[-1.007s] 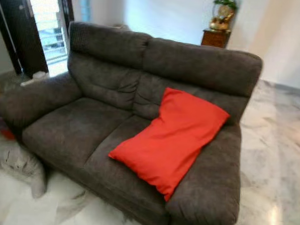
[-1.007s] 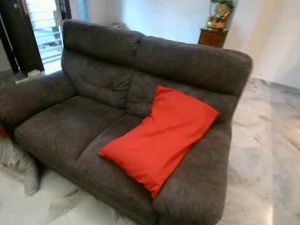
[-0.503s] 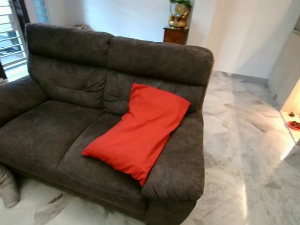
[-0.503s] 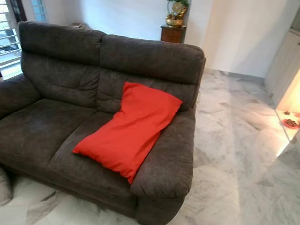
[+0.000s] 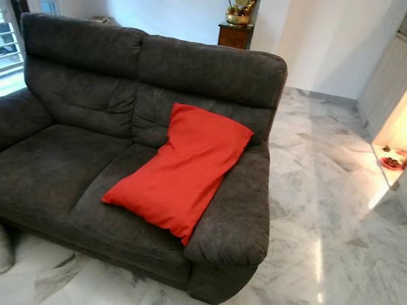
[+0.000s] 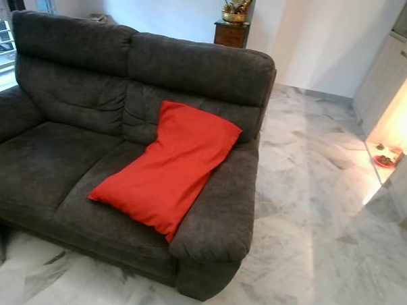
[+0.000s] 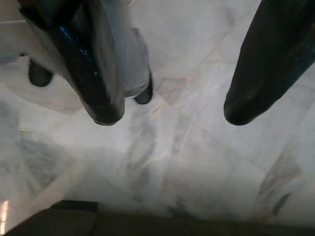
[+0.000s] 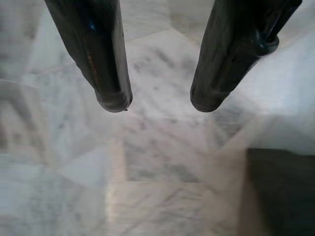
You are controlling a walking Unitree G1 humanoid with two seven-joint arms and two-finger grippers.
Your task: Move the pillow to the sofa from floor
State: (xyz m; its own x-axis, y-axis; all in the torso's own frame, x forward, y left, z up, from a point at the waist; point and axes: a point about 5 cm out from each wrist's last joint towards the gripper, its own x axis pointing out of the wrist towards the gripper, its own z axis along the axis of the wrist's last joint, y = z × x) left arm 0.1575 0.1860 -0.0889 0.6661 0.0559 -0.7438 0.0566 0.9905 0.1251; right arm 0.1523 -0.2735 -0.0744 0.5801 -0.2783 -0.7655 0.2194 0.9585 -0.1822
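Looking down from the head, we see a red pillow (image 5: 179,172) lying on a dark grey sofa (image 5: 61,160). It sits on the seat cushion at our right-hand end, its upper edge leaning on the backrest and one side resting against the right armrest (image 5: 231,218), with its lower corner near the front of the seat. The other seat cushion is bare. The sofa stands on a pale marble floor (image 5: 322,225) with grey veins. Behind the backrest a small wooden cabinet (image 5: 234,35) stands by the white wall with a golden ornament (image 5: 238,8) on top. A window with bars (image 5: 2,39) is at the far left, and a small red dish (image 5: 391,161) sits in a lit niche at the far right.

Our left gripper (image 7: 170,115) hangs over the marble floor, its two black fingers (image 7: 98,73) spread well apart with nothing between them. Our right gripper (image 8: 157,105) also points at the floor, its fingers (image 8: 101,64) parted and empty. A dark edge, which we cannot identify, crosses one side of each wrist view.
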